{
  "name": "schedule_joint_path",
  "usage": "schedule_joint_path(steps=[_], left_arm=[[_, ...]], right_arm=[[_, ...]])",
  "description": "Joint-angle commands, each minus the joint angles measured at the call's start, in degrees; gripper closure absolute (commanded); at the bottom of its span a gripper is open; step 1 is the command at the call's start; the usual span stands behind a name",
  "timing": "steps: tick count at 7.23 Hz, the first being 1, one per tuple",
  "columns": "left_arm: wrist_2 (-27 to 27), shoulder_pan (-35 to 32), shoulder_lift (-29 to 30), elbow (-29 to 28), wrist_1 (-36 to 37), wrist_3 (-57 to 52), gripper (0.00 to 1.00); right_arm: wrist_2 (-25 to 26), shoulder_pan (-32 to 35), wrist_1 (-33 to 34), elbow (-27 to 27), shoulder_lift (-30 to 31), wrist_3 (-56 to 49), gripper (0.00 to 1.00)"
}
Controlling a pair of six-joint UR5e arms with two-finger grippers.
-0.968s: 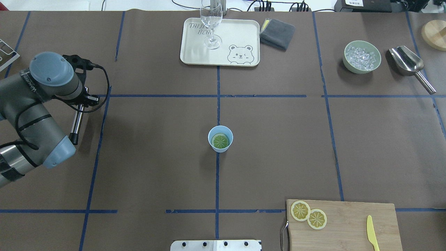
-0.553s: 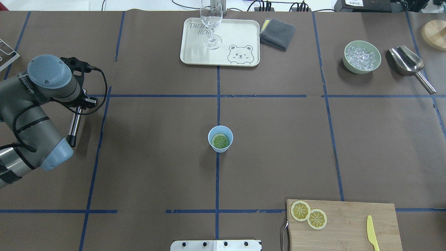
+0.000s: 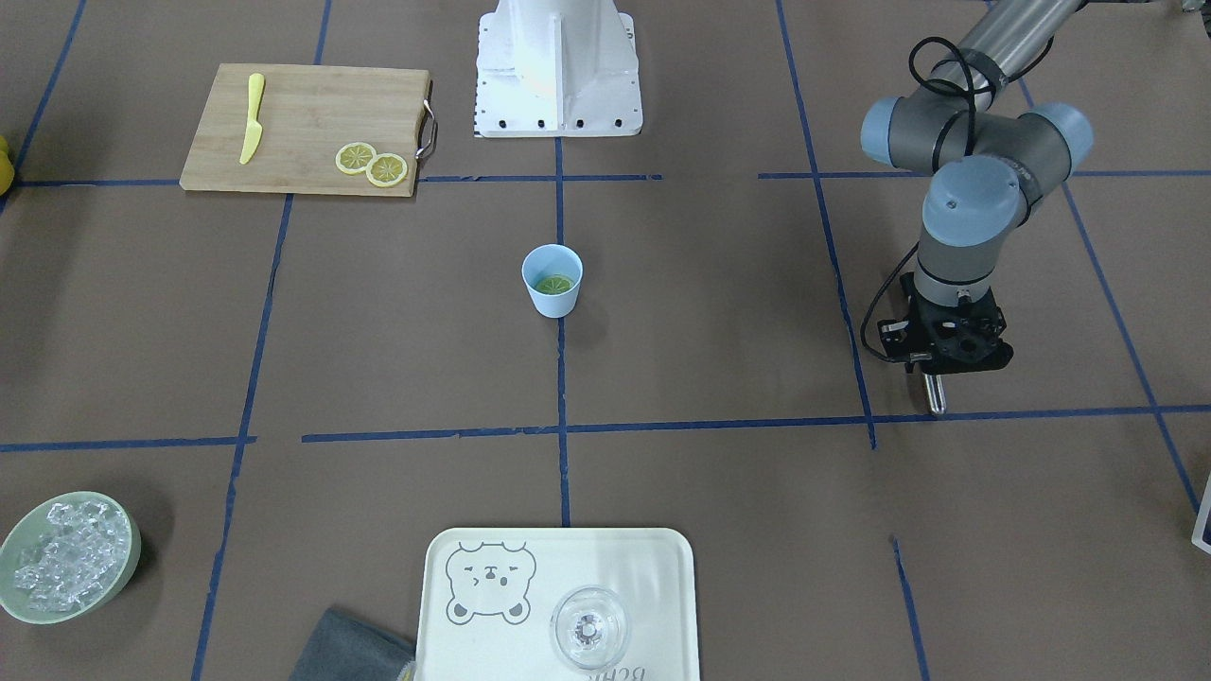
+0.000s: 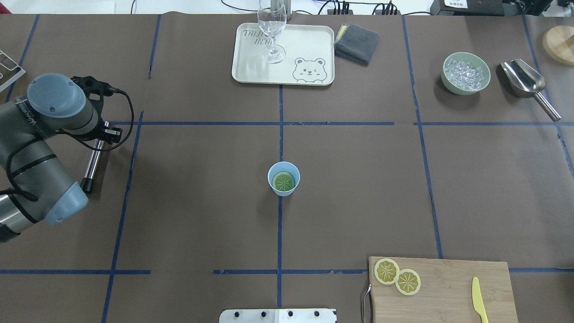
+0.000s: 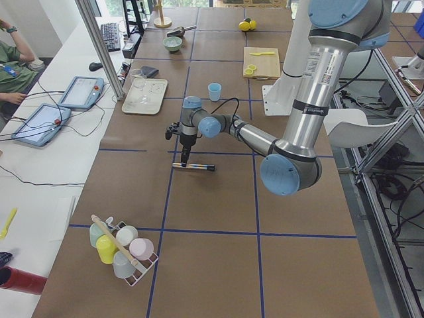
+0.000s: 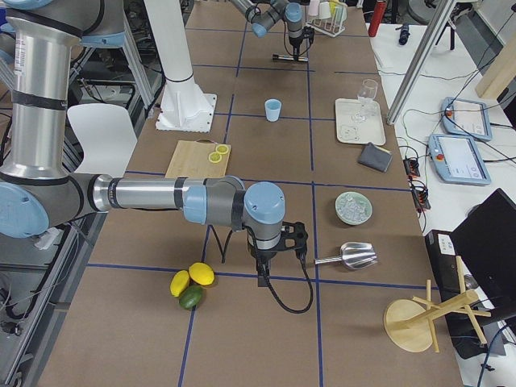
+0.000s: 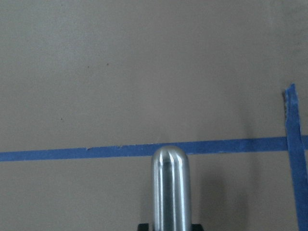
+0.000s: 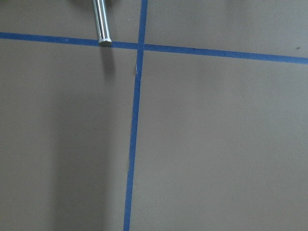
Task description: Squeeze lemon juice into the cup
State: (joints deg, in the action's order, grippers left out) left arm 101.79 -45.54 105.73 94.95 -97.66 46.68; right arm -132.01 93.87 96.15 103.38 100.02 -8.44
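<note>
One lemon (image 4: 284, 181) sits in cup (image 4: 283, 193), two slices (image 4: 386, 271) on board (image 4: 448, 291)

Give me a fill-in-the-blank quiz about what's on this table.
One lemon slice lies inside the ___.
___ more slices lie on the board.
The bowl holds ___.
The glass stands on the ___.
Missing: cup, two, ice, tray.

Can see the left gripper (image 3: 935, 374) jaws in the left view; right gripper (image 6: 264, 278) too small tbh. Overhead: glass (image 4: 272, 31) cut off at top edge, cutting board (image 4: 448, 287) at bottom.
</note>
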Motion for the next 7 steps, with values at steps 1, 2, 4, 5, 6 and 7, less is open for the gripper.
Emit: schedule_joint_path(steps=[1,2,4,5,6,7], left_arm=[[1.7,-0.2,-0.3,5.6,0.3,-2.6,0.0],[8.1,-2.3,-0.3,7.8,0.3,-8.2,0.0],[15.4,-16.6,-2.1,9.4,2.3,-27.1,0.0],[16.9,-22.7,-2.1,9.3,5.7,-35.3,0.0],[18.1,-29.0,-2.2,9.2,9.3,-44.0,0.0],[18.2,-35.5,-2.2,8.3,13.0,-53.8,0.0]], right_arm=[[0.0,0.0,0.1,0.0,0.0,0.0,0.0],[-0.1,0.0,0.0,0.0,0.0,0.1,0.0],[0.0,0.0,0.1,-0.1,0.0,0.0,0.0],[-0.1,0.0,0.1,-0.2,0.0,0.0,0.0],[-0.1,0.0,0.1,-0.2,0.0,0.1,0.0],[-0.1,0.0,0.1,-0.2,0.0,0.0,0.0]])
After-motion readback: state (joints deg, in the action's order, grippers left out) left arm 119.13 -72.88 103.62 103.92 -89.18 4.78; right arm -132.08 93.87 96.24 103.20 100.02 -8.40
